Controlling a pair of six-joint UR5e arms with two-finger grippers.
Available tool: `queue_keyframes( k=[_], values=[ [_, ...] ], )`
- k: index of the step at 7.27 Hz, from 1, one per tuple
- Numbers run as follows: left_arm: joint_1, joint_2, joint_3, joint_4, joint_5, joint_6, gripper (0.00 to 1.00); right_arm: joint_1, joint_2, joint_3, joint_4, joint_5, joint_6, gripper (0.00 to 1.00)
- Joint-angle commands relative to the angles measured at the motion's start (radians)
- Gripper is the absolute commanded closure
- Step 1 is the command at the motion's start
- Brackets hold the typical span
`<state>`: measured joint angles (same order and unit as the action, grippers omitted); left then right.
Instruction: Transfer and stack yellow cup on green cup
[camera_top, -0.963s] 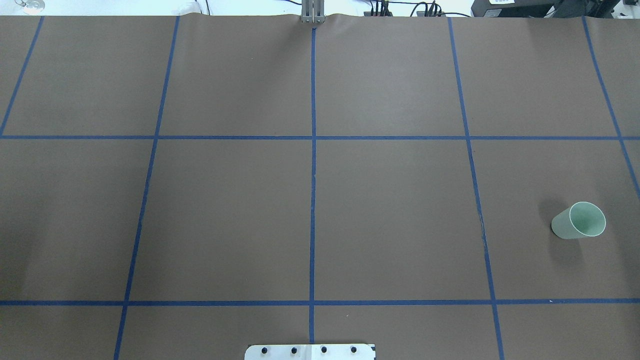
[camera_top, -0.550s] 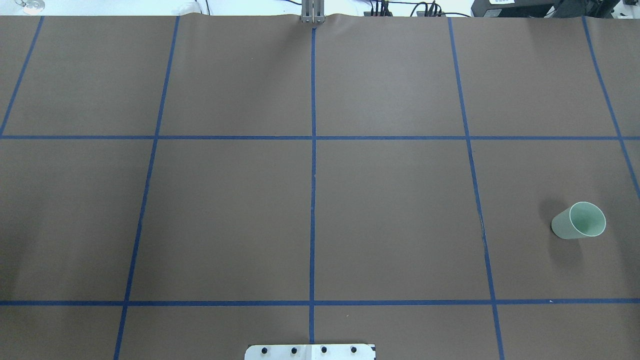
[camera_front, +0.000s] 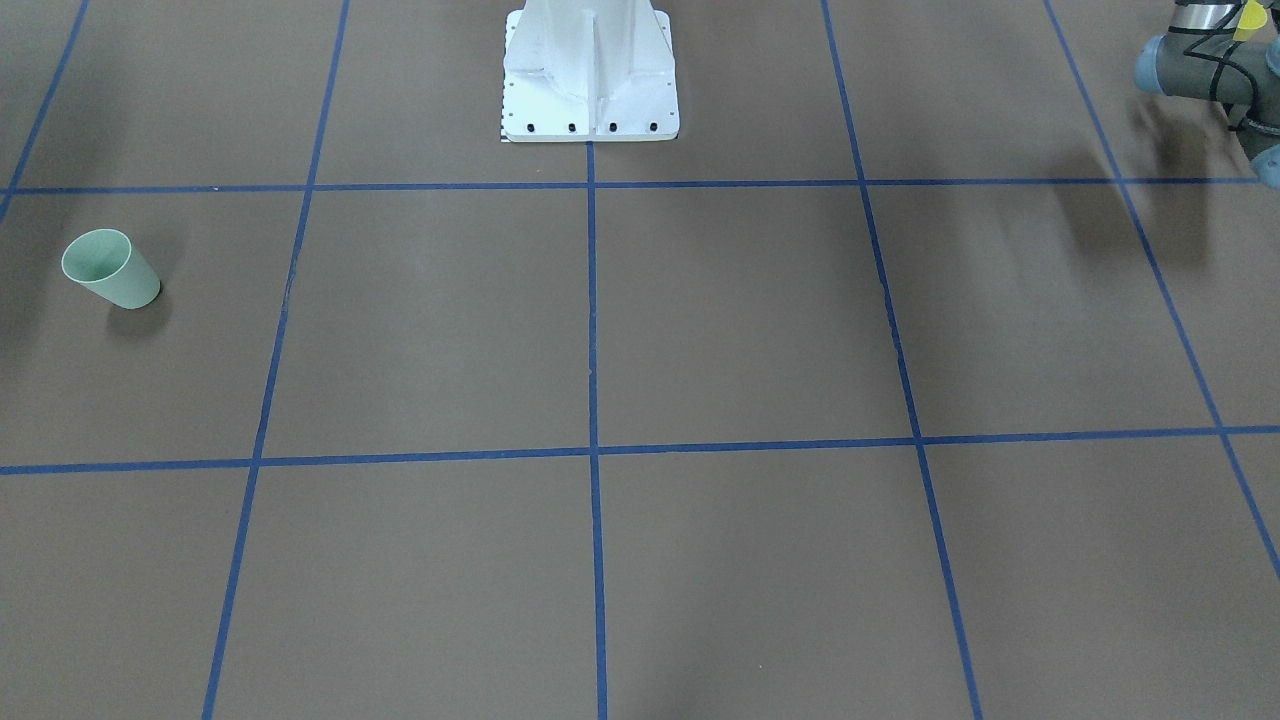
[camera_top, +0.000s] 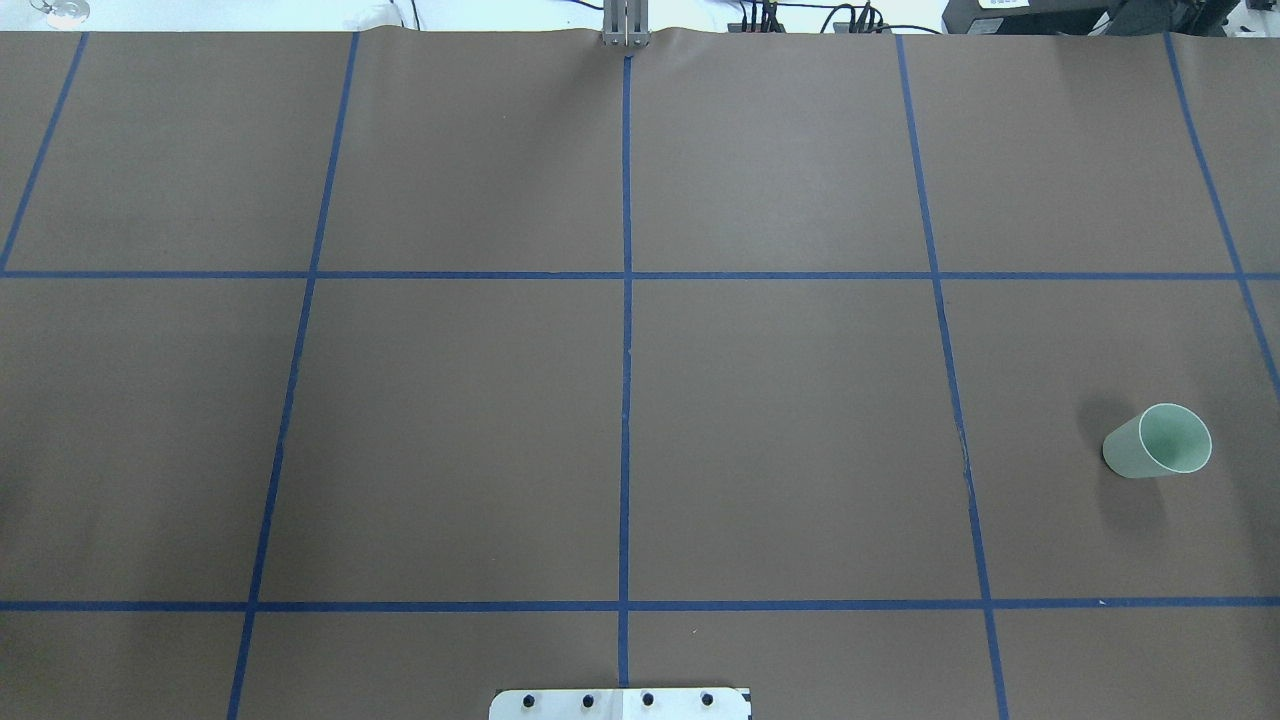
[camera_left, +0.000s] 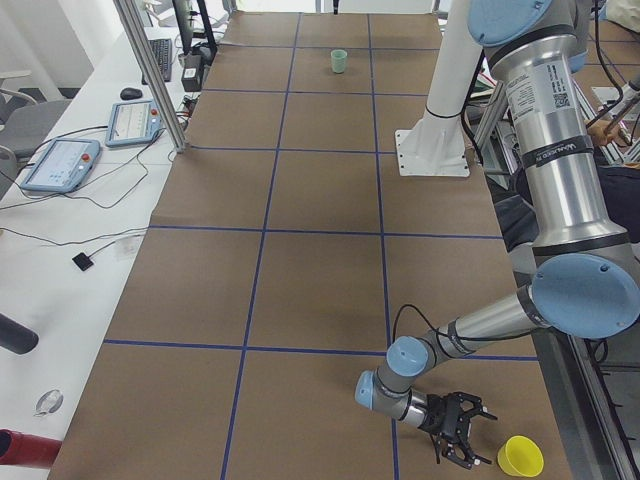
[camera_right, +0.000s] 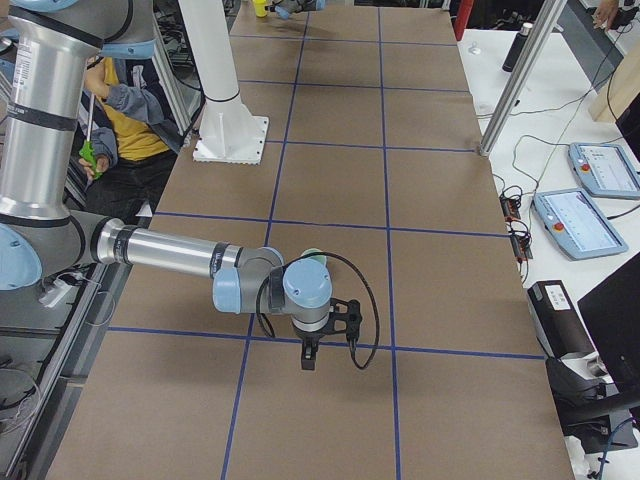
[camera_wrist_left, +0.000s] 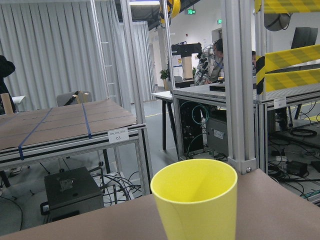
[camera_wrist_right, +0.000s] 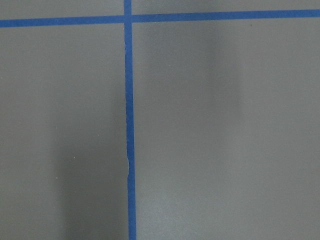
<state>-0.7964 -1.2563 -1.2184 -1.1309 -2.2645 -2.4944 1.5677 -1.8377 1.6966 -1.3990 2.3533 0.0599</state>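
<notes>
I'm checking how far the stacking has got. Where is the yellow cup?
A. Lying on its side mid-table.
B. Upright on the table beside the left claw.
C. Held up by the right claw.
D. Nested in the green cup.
B: the exterior left view shows the yellow cup rim-up on the table by the left claw, with the green cup at the far end.

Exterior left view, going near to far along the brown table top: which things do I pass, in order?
yellow cup → white robot pedestal → green cup
</notes>
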Motion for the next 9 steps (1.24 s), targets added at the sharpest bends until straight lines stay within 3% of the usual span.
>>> queue_keyframes(
  k=[1,9],
  values=[
    [0.000,0.002,0.016,-0.001,-0.050,-0.004,0.00,0.000,0.000,0.000,0.002,0.001,0.000,0.00],
    [0.002,0.005,0.125,-0.049,-0.066,0.012,0.00,0.000,-0.002,0.002,0.002,0.001,-0.002,0.00]
  ],
)
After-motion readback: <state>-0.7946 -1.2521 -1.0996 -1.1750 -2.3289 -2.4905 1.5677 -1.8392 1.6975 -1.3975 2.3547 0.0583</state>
